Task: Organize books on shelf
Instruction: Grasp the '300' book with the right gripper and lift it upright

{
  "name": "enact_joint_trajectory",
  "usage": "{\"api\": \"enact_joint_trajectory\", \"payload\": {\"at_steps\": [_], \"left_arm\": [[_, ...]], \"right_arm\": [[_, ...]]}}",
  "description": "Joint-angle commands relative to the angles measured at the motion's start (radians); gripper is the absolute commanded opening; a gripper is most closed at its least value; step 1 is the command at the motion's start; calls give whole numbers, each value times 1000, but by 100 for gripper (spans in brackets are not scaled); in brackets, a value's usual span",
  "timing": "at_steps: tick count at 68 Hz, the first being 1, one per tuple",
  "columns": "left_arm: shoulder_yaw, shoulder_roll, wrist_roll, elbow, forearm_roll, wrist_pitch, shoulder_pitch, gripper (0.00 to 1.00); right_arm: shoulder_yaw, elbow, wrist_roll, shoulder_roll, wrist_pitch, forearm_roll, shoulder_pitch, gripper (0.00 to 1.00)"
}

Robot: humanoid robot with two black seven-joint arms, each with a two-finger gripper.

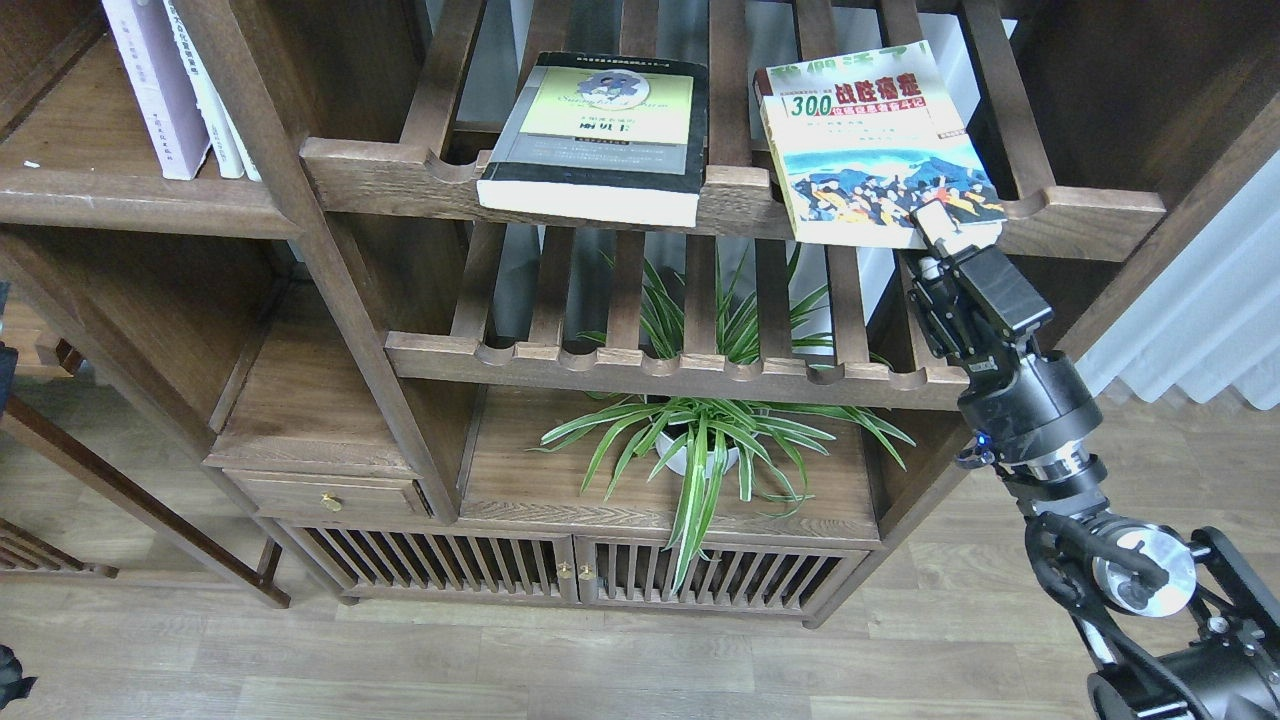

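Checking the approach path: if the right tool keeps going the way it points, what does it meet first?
The right tool points up-left at the "300" book's near corner, so it would meet that book first, if not touching already. Depth is unclear.

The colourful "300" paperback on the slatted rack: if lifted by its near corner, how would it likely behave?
The "300" paperback looks thin and soft-covered, so it would probably sag or bend. Its cover appears glossy, so it may slip from the right gripper. It overhangs the slatted rack at its near edge, so a tug could tip it off.
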Motion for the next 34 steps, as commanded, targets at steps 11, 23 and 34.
{"api": "enact_joint_trajectory", "payload": {"at_steps": [11, 23, 34], "left_arm": [[-1, 0, 5, 2, 0, 0, -3, 99], [4, 0, 5, 3, 0, 0, -8, 99], [-4, 0, 5, 5, 0, 0, -8, 99]], "right_arm": [[3, 3, -1, -40, 8, -1, -5, 43], [-3, 3, -4, -43, 41, 0, -21, 24], [-15, 3, -7, -43, 41, 2, -54, 4]]}}
